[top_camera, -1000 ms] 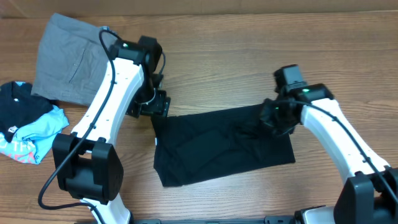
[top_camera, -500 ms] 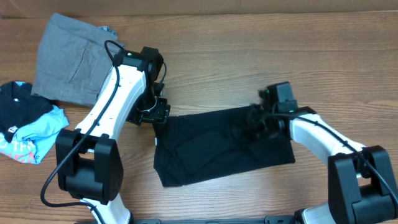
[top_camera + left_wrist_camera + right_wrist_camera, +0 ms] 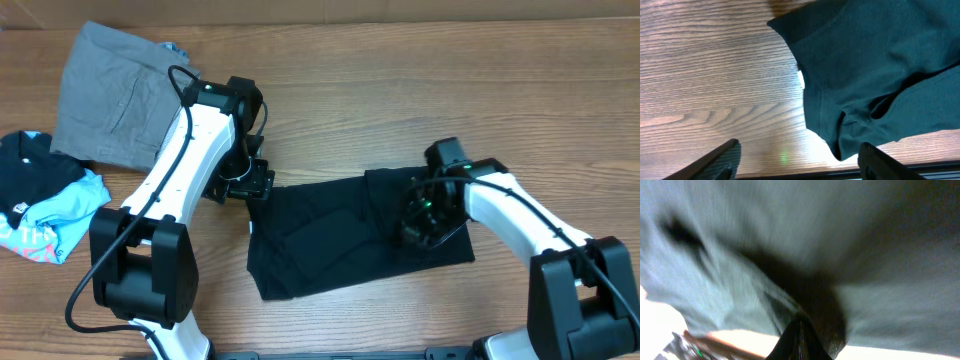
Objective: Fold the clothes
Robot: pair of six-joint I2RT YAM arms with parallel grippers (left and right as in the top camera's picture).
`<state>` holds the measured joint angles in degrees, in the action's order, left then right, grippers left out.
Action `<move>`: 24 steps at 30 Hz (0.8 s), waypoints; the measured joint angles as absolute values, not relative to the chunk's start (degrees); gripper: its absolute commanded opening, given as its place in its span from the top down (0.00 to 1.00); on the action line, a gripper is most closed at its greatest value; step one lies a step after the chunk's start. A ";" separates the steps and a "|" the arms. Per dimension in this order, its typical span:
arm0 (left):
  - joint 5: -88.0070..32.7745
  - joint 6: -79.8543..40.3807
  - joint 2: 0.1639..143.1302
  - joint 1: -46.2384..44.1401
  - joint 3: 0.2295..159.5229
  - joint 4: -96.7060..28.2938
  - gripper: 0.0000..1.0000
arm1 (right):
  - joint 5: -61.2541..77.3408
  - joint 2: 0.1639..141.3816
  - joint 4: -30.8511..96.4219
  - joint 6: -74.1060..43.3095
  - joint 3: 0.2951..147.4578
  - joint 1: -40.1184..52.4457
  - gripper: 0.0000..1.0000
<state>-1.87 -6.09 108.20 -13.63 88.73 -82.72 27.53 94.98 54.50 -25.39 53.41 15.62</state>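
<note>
The black T-shirt [image 3: 330,240] lies part-folded in a rough rectangle on the wooden table, with its right part turned over to the left. My left gripper [image 3: 252,185] is open and empty at the shirt's upper left corner; in the left wrist view the dark fabric [image 3: 875,65] lies ahead of its spread fingers [image 3: 725,157]. My right gripper [image 3: 418,222] is shut on a fold of the shirt, over its right half. In the right wrist view the blurred fabric [image 3: 865,255] fills the frame and bunches at the closed fingertips [image 3: 800,335].
Folded grey trousers [image 3: 112,95] lie at the back left. A black-and-light-blue garment bundle [image 3: 40,205] sits at the left edge. Bare wood table [image 3: 420,90] spreads behind and to the right of the shirt.
My right gripper has moved left and toward the front, dragging the shirt's right edge over onto its middle. The left arm has shifted slightly and stays at the upper left corner.
</note>
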 measured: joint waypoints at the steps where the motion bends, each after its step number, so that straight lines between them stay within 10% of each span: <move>1: -1.87 -6.09 108.20 -13.63 88.73 -82.63 0.16 | 28.08 94.98 55.61 -24.56 53.21 17.21 0.96; 20: -15.79 -6.39 108.22 -13.63 64.90 -60.38 0.00 | 21.28 77.67 52.03 -22.41 57.47 19.49 0.95; 24: -16.64 -7.20 106.15 -13.52 62.13 -57.39 0.18 | 20.73 74.00 51.57 -22.41 57.58 17.65 0.95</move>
